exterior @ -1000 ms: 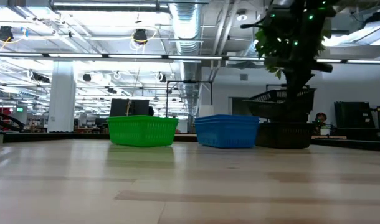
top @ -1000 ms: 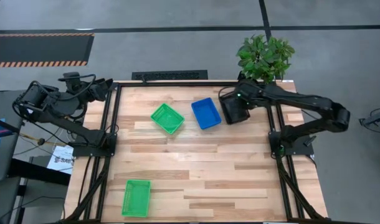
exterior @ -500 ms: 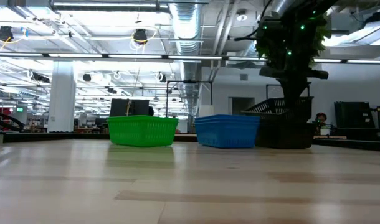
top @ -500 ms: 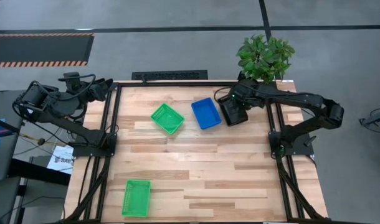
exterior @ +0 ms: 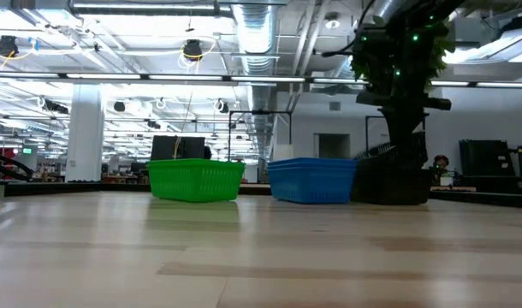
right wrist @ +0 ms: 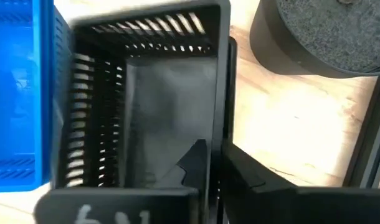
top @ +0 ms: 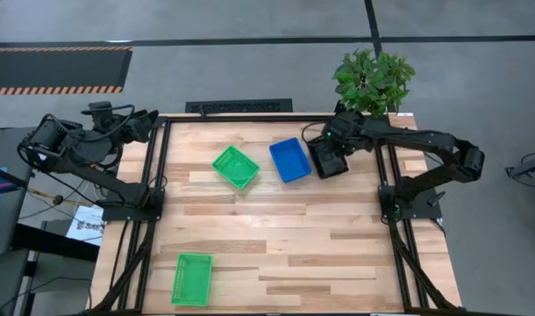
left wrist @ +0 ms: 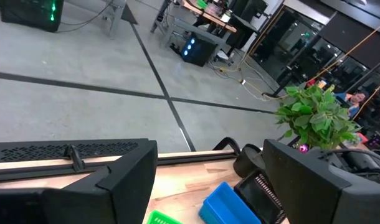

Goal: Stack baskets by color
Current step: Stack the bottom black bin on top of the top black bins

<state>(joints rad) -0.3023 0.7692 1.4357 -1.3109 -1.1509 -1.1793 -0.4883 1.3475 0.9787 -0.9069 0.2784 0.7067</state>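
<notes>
At the table's far right, beside the blue basket (top: 290,159), a black basket (right wrist: 146,106) sits tilted in another black basket (exterior: 389,181). My right gripper (right wrist: 215,152) points steeply down at it, fingers a little apart, astride its long wall on the plant's side. One green basket (top: 235,167) rests on the table left of the blue one. Another green basket (top: 192,278) lies near the front left corner. My left gripper (left wrist: 209,180) waits open off the far left corner, with nothing between its fingers. My right gripper has one finger (right wrist: 195,163) inside the upper black basket and the other (right wrist: 249,177) outside it, with the long wall (right wrist: 216,93) between them. The fingers come from above, slanting down. I cannot tell whether they touch the wall. The basket rests in the lower black one.
A potted plant (top: 373,83) in a black pot (right wrist: 314,31) stands just past the black baskets at the far right corner. The table's dark frame rails (top: 392,175) run close to the right gripper. Bare wood (top: 294,237) fills the middle and near right.
My right gripper has come down a little, shifting slightly toward the blue basket, carrying the upper black basket. That basket hung clear above the lower black one a second ago. It has now sunk into it, with one end standing a little higher.
</notes>
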